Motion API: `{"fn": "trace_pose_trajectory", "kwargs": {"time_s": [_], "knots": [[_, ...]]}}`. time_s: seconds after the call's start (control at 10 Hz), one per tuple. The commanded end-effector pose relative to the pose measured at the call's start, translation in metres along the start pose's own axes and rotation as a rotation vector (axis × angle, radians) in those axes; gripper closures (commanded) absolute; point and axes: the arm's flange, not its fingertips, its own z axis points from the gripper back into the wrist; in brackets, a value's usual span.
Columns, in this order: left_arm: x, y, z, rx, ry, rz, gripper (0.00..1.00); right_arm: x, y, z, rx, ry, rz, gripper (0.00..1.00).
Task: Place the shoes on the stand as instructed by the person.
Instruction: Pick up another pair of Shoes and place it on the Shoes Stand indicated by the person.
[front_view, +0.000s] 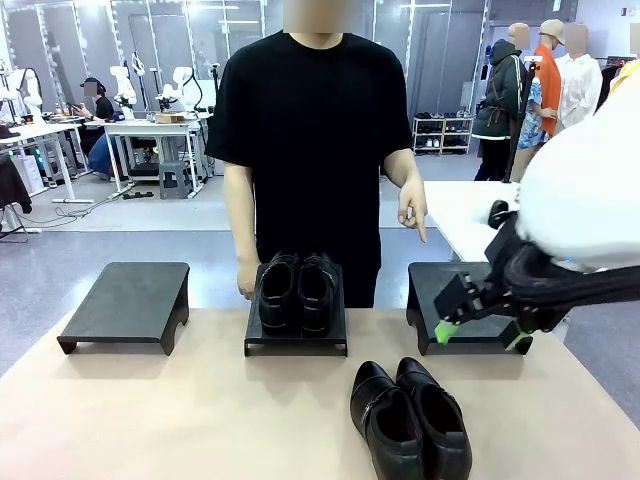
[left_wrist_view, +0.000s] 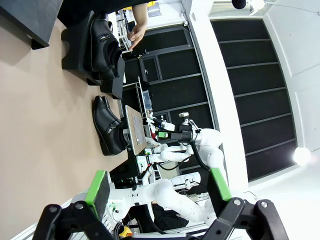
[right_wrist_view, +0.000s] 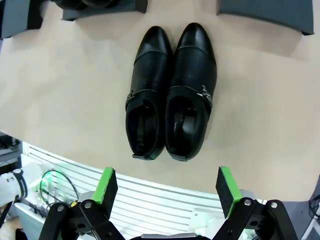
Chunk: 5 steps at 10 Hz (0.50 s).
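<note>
While one pair of glossy black leather dress shoes (front_view: 297, 290) already sits on the middle flat black stand (front_view: 296, 343) at the centre of the front view, the second pair of glossy black leather shoes (front_view: 410, 420) lies side by side on the tan tabletop (front_view: 150, 400) at lower centre-right, so you can judge the task about half done. The left black stand (front_view: 125, 300) and the right black stand (front_view: 440, 285) carry no shoes, as far as shows. The person's hand (front_view: 412, 212) points a finger downward, seemingly toward the right-hand one. Your right end effector (front_view: 482, 335) hovers in front of that stand, jaws wide apart and empty. Your left end effector (left_wrist_view: 158, 185) is likewise spread wide, holding nothing.
</note>
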Motion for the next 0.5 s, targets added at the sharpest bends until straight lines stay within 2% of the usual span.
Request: {"fn": "trace_pose_trajectory", "kwargs": {"time_s": [0.0, 0.4], "knots": [[-0.001, -0.001, 0.001, -0.016, 0.001, -0.009, 0.0, -0.008, 0.015, -0.035, -0.048, 0.019, -0.022, 0.0], [-0.001, -0.001, 0.001, -0.016, 0.001, -0.009, 0.0, -0.007, 0.028, -0.089, -0.147, 0.038, 0.003, 0.0]]}}
